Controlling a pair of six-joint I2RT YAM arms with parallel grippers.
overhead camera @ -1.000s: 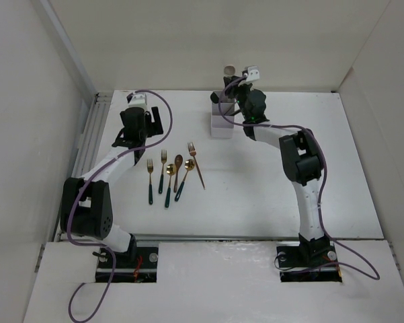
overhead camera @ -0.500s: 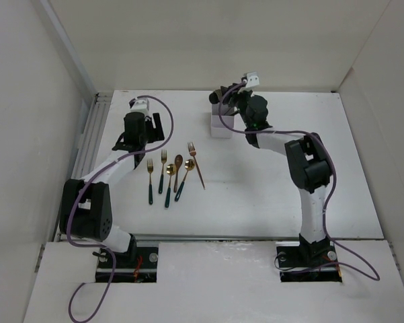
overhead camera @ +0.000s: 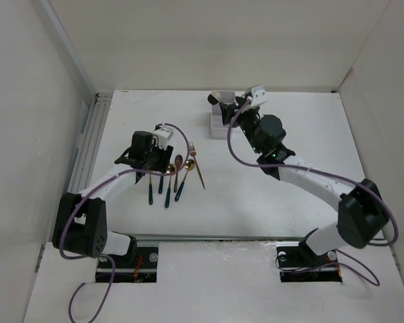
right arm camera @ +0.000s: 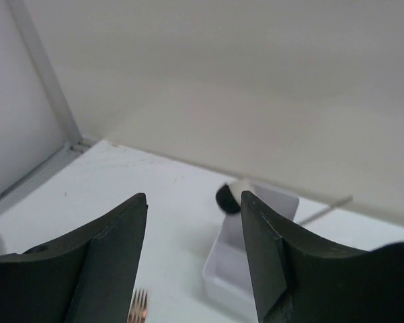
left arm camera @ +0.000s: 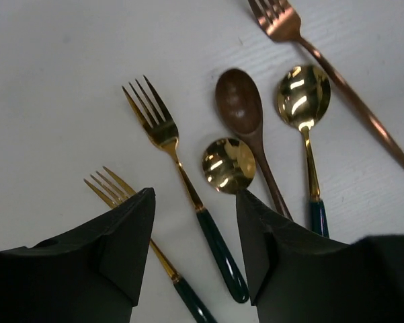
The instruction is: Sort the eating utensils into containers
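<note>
**White table, both claws part open**

Top view: white tabletop [overhead camera: 255, 188], pale walls all round. Since half a second ago the left claw [overhead camera: 151, 156] has moved down and toward the near side and now hangs over the loose utensils. The right claw [overhead camera: 240, 106] has backed off the organizer [overhead camera: 220, 126], elbow thrown out right. Copper fork [overhead camera: 197, 163] lies just right of the left claw, tines to the far wall, handle slanting near-right.

Left wrist: jaws spread, gripping nothing. One gold fork [left arm camera: 154, 121] runs tines upper-left, dark handle passing between the fingers. A second fork [left arm camera: 109, 188] is half hidden by the left finger. Small gold spoon [left arm camera: 228, 165], brown spoon [left arm camera: 238, 101] and larger gold spoon [left arm camera: 302, 97] lie bowls up-frame.

Right wrist: jaws part open, empty. The organizer sits beyond them. At its far end are a black spoon [right arm camera: 226, 198] and a pale spoon [right arm camera: 243, 188], and a chopstick [right arm camera: 326, 207] leans out right.
</note>
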